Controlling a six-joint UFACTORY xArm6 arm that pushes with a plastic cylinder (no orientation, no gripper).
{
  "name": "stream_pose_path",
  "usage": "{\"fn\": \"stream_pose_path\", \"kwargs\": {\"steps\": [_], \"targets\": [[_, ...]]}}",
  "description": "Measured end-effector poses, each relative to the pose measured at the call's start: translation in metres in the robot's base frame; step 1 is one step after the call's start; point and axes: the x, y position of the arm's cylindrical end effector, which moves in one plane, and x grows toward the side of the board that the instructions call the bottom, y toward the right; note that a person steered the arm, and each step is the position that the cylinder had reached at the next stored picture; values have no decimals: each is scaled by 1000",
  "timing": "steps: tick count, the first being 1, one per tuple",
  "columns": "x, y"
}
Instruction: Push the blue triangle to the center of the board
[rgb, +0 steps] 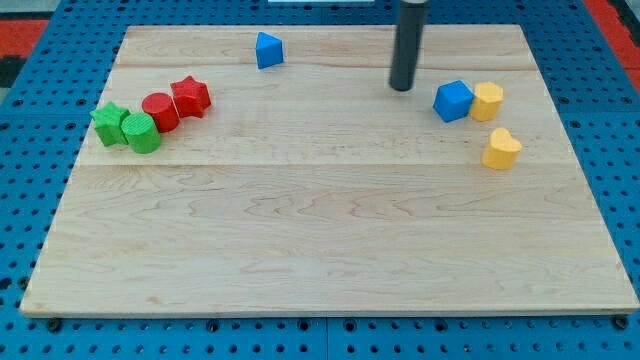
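Yellow heart nearest; rod upright, my tip right of blue triangle, apart.

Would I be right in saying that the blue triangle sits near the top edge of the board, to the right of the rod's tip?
Not quite: the camera view shows the blue triangle near the board's top edge, but to the left of my tip, not the right.

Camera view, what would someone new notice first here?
Probably the dark rod coming down from the view's top, my tip resting on the board just left of the blue cube. Next, the red and green cluster at the left edge, and the lone blue triangle near the top.
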Motion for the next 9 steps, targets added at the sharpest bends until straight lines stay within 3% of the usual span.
{"fn": "stream_pose_path", "kwargs": {"steps": [2,3,4,5,6,7,8,9], "targets": [[58,26],[3,-81],[-12,-201],[-35,-241],[-68,-232],[-88,-290],[-72,-167],[3,-48]]}}
